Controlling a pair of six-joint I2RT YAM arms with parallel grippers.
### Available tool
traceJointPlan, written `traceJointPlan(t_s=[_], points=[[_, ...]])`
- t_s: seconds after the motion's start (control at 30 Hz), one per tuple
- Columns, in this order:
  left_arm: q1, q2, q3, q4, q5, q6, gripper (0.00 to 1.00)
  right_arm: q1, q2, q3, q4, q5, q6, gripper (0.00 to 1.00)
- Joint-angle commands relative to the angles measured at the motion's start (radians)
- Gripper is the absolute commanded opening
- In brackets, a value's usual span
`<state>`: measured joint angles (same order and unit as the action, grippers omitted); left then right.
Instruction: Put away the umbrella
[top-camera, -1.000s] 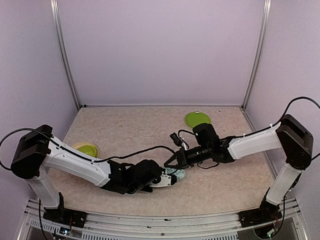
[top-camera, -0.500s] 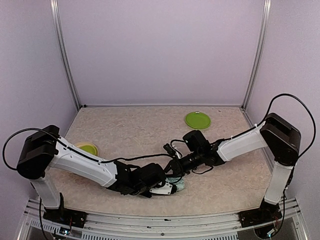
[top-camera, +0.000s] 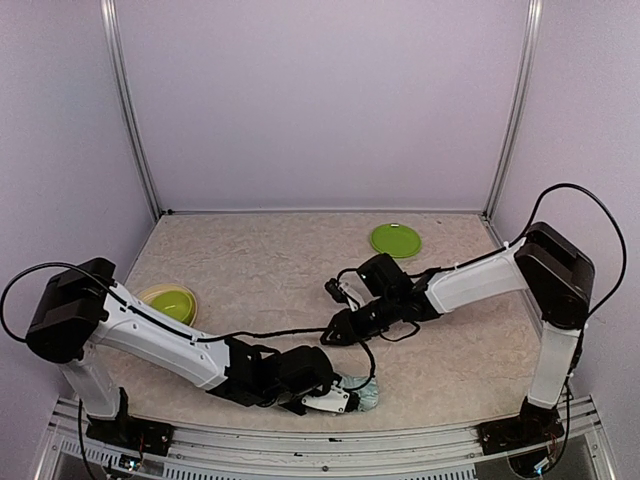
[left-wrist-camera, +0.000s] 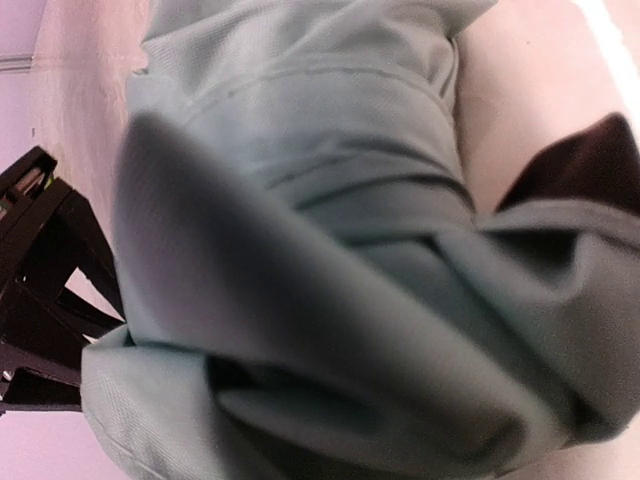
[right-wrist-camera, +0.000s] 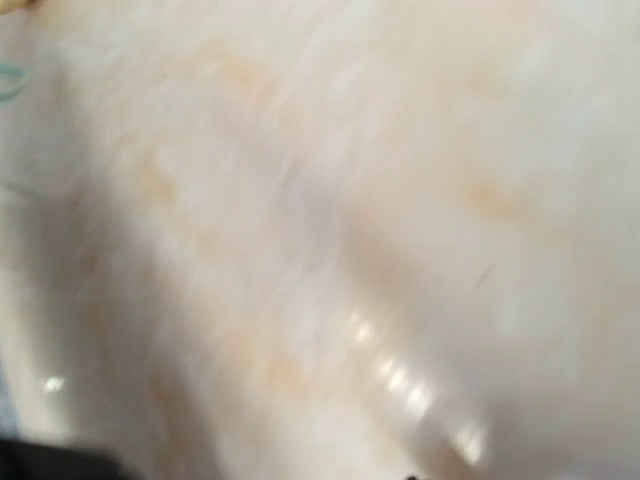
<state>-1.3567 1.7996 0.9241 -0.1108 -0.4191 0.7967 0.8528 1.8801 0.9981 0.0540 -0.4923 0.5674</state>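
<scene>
At the lower middle of the top view, near the front edge of the desk (top-camera: 250, 270), the left pincer (top-camera: 348, 399) is clamped on the bunched mint umbrella (top-camera: 364, 392) — its fabric fills the left wrist view. Just above and apart, the right pincer (top-camera: 332, 334) hangs low over the desk; I cannot tell how its jaws stand — too dark, and its own view is blurred.

right wrist view: blurred | umbrella (top-camera: 366, 391): mostly hidden by left gripper (top-camera: 348, 399)
</scene>
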Motion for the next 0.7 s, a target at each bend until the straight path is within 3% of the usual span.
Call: traceJointPlan(t_s=[0.0, 0.13, 0.43, 0.67], points=[[0.007, -0.022, -0.011, 0.031, 0.029, 0.024, 0.0, -0.008, 0.034, 0.091, -0.119, 0.084, -0.1, 0.36], [0.027, -0.038, -0.014, 0.038, 0.056, -0.038, 0.0, -0.022, 0.003, 0.096, -0.154, 0.084, -0.163, 0.36], [0.142, -0.318, -0.128, 0.211, 0.391, -0.203, 0.0, -0.11, -0.207, 0.08, -0.191, 0.015, -0.36, 0.39], [0.261, -0.417, -0.076, 0.171, 0.604, -0.404, 0.0, -0.11, -0.422, 0.051, -0.202, 0.031, -0.518, 0.42]])
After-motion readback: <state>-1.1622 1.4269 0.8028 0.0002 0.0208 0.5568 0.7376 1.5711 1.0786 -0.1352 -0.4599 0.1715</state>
